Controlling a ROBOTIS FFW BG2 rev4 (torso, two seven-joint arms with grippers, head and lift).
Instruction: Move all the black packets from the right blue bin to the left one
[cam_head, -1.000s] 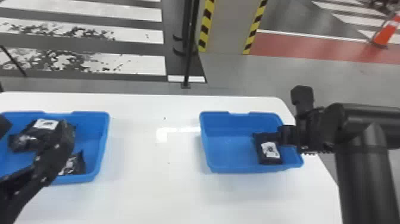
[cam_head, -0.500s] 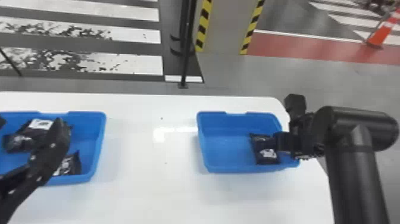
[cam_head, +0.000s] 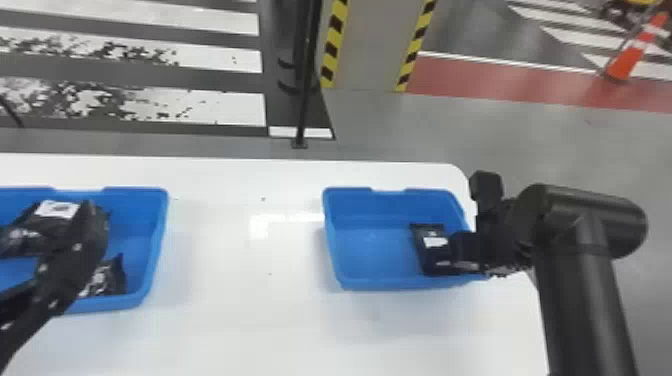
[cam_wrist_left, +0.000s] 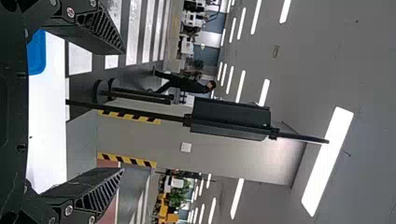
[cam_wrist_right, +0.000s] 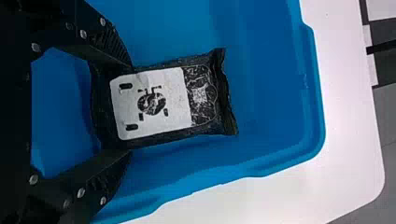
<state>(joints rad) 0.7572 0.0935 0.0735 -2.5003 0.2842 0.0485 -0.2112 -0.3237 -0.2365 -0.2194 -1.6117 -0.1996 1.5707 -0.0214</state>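
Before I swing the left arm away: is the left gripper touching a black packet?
Apart: in the left wrist view, the left gripper points into free air, floor behind both fingertips.

The head view's left edge crops the left blue plastic bin (cam_head: 156, 235). Inside it, shiny black packets (cam_head: 46, 226) lie partly hidden behind the robot's black left arm (cam_head: 67, 270).
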